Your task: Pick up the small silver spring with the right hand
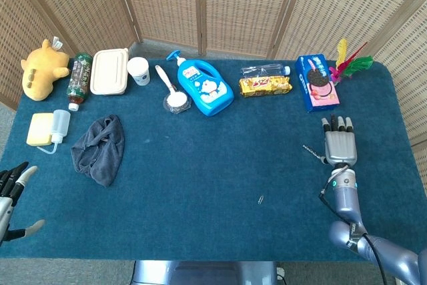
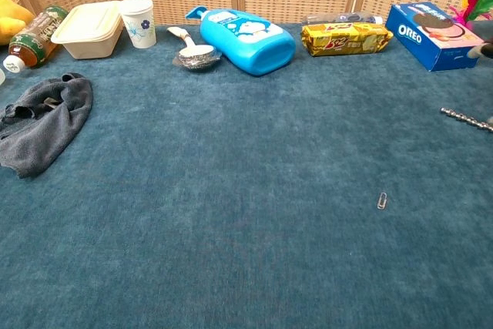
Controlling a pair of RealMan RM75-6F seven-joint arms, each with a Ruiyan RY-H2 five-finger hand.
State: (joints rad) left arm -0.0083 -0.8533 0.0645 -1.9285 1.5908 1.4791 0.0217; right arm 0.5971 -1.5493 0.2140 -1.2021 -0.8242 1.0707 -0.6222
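The small silver spring [image 1: 312, 152] lies as a thin slanted rod on the blue cloth, just left of my right hand [image 1: 339, 147]. That hand lies flat, fingers straight and pointing toward the Oreo box. The spring's right end reaches the hand's thumb side; whether they touch is hidden. In the chest view the spring [image 2: 464, 118] runs off the right edge. My left hand [image 1: 10, 195] hangs at the table's near left corner, fingers spread and empty.
A paperclip [image 1: 261, 199] lies on the cloth left of and nearer than my right hand. An Oreo box [image 1: 316, 82], a biscuit pack [image 1: 265, 85] and a blue detergent bottle [image 1: 205, 88] line the back. A grey cloth [image 1: 100, 147] lies at the left.
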